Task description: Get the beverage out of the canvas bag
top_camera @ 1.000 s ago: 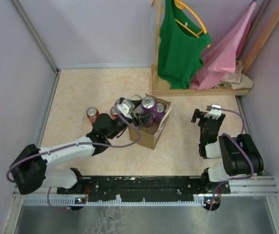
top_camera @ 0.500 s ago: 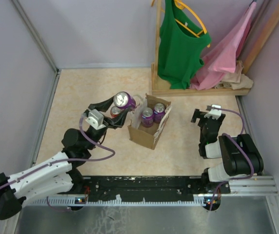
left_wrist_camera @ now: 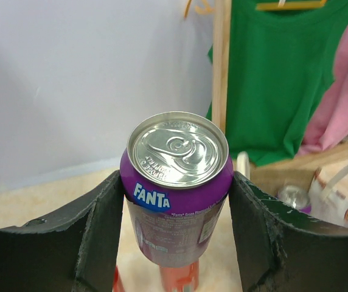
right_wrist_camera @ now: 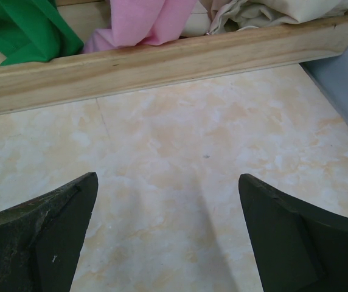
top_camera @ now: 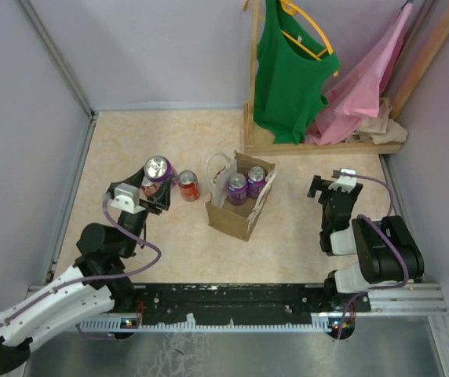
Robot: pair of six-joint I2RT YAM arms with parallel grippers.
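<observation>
The left end effector (left_wrist_camera: 177,207) clamps the purple Fanta can (left_wrist_camera: 178,149); lowered carelessly, it may topple the red can (top_camera: 188,187) nearby; the right end effector (right_wrist_camera: 168,182) stands apart.

Red can (top_camera: 188,187) between purple can (top_camera: 158,168), canvas bag (top_camera: 232,220); bare floor (top_camera: 197,253) nearer arms.

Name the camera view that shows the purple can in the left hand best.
Left wrist: the purple can is large and central, lid and Fanta label readable, gripped by the left hand. Top external shows it small, mostly its lid. Right wrist misses it, showing floor and a wooden rail.
</observation>
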